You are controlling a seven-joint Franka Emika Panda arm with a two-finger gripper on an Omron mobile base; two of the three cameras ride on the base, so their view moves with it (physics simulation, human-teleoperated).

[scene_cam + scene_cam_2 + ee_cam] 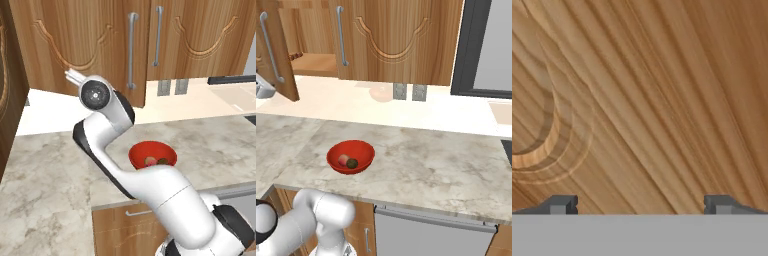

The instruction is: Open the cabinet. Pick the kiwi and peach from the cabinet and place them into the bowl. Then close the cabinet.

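End effector (640, 205) spread wide, empty, tips close against carved cabinet (662, 100) door.

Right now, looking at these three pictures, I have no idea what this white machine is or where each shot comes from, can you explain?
It is a white robot arm in a simulated kitchen. Two pictures come from cameras behind it, left and right. The third looks along its pincer, open and empty, close against the wooden cabinet door. On the marble counter sits a red bowl holding the peach and the dark kiwi. One cabinet door stands partly open.
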